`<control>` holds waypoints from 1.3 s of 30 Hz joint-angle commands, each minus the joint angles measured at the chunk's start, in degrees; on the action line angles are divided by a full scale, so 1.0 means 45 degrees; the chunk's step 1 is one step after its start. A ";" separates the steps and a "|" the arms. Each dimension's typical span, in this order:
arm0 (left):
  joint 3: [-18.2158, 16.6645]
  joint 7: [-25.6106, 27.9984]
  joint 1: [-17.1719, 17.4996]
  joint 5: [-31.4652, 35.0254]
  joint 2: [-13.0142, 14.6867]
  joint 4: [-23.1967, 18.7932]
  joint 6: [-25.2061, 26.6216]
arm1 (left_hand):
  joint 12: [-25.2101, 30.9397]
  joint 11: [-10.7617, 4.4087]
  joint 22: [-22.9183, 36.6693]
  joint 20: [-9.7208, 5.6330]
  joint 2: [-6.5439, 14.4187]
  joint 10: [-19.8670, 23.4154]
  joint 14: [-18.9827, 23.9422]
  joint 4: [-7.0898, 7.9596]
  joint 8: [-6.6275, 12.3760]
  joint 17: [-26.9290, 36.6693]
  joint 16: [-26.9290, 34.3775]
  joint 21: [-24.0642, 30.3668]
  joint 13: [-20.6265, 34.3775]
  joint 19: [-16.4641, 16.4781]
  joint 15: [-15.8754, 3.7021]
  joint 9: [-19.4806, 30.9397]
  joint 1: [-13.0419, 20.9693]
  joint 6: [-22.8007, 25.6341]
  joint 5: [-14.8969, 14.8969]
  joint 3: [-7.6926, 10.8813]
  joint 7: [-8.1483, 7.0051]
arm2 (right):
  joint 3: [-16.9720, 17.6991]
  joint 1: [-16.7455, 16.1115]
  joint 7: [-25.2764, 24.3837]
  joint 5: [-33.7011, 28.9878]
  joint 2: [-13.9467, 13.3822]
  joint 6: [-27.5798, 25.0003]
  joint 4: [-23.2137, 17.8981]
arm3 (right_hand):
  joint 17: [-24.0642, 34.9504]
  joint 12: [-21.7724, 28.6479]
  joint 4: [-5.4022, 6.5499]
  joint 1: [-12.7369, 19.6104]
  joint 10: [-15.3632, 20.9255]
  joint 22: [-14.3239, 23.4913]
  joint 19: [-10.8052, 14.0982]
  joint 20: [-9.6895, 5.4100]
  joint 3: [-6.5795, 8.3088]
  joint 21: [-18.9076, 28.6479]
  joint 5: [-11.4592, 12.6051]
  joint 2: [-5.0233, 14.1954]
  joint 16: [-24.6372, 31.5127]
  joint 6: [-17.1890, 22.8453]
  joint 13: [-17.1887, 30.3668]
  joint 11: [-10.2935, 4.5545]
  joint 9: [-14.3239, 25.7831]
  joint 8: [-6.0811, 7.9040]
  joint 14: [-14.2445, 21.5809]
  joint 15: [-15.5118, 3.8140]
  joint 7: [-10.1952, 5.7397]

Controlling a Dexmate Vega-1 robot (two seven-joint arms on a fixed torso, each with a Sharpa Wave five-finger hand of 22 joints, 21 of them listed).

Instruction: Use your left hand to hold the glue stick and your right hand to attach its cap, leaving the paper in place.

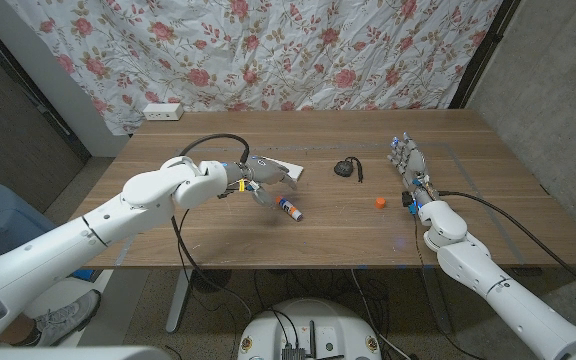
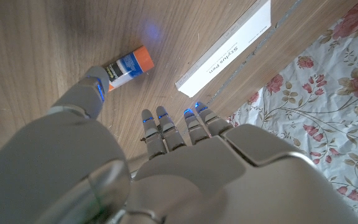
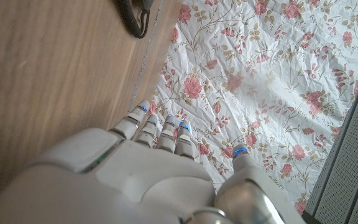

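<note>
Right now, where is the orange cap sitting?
In the head view the orange cap lies on the table's right half, just left of the right hand, below and right of the black object, apart from the glue stick.

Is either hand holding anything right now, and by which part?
Nothing is held. The left hand hovers open by the glue stick; the right hand is empty.
</note>
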 commanded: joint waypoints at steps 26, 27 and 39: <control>0.1088 0.0634 -0.0024 0.1738 -0.0803 0.0880 0.0268 | 0.0008 -0.0014 0.0034 0.0026 -0.0057 0.0708 0.0364 -0.0009 0.0119 0.0033 0.0126 0.0057 0.0049 -0.0145 -0.0913 0.0028 0.0668 0.0306 -0.0120 -0.0326 -0.0013 | -0.0044 0.0176 0.0143 0.0214 0.0111 -0.0137 0.0343 | -0.0021 0.0082 0.0000 -0.0070 0.0120 0.0047 0.0073 0.0007 -0.0040 0.0055 -0.0053 0.0181 0.0120 0.0172 0.0035 0.0005 0.0045 0.0080 0.0049 -0.0105 0.0056; 0.1097 0.0602 -0.0027 0.1689 -0.0807 0.0904 0.0263 | 0.0011 -0.0016 0.0034 0.0023 -0.0054 0.0729 0.0382 -0.0008 0.0120 0.0033 0.0130 0.0060 0.0050 -0.0139 -0.0917 0.0028 0.0682 0.0311 -0.0119 -0.0331 -0.0015 | -0.0043 0.0175 0.0146 0.0219 0.0108 -0.0141 0.0339 | -0.0021 0.0082 0.0002 -0.0073 0.0121 0.0047 0.0075 0.0005 -0.0042 0.0055 -0.0054 0.0182 0.0122 0.0176 0.0035 -0.0005 0.0045 0.0081 0.0050 -0.0108 0.0059; 0.1288 0.1018 -0.0044 0.1621 -0.0916 0.1327 0.0169 | -0.0024 -0.0047 0.0038 0.0010 0.0065 0.0928 0.0617 0.0008 0.0183 0.0032 0.0151 0.0130 0.0049 0.0083 -0.0972 0.0039 0.1020 0.0506 -0.0088 -0.0403 -0.0016 | -0.0071 0.0162 0.0187 0.0227 0.0055 -0.0215 0.0279 | -0.0044 0.0087 0.0019 -0.0107 0.0140 0.0047 0.0075 0.0014 -0.0043 0.0053 -0.0056 0.0197 0.0131 0.0195 0.0035 -0.0024 0.0045 0.0076 0.0057 -0.0090 0.0051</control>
